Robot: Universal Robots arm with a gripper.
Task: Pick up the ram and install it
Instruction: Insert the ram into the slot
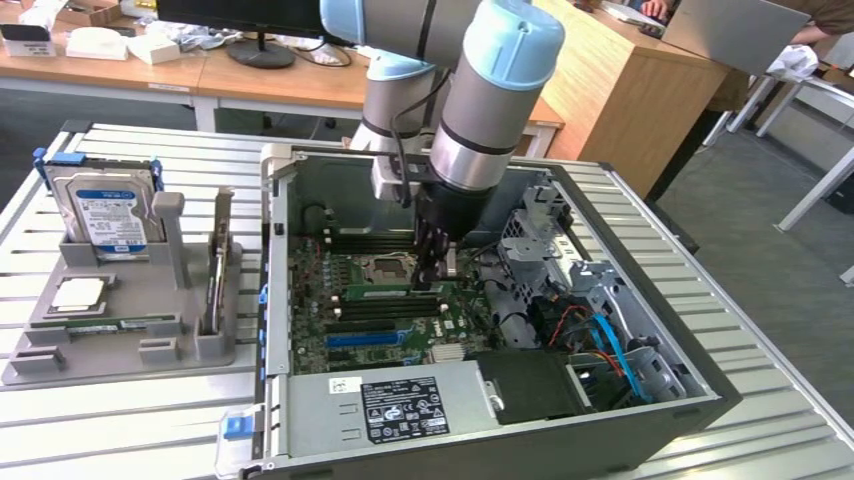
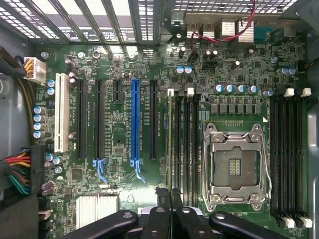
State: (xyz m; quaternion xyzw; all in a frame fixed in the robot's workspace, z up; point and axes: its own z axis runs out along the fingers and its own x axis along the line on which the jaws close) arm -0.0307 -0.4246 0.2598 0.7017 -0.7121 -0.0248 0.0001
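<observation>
At six o'clock of the CPU socket point(image 1: 387, 267), exterior view, the gripper point(image 1: 435, 278) pinches the ram point(image 1: 380, 291): likely light, stiff, fragile; hold its edges.

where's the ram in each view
exterior view: ram, a green stick low in the case, under the gripper, beside the cpu socket.
wrist view: ram seen edge-on along a memory slot at the gripper, between the blue slot and the cpu socket.
shared landmark: cpu socket.
</observation>
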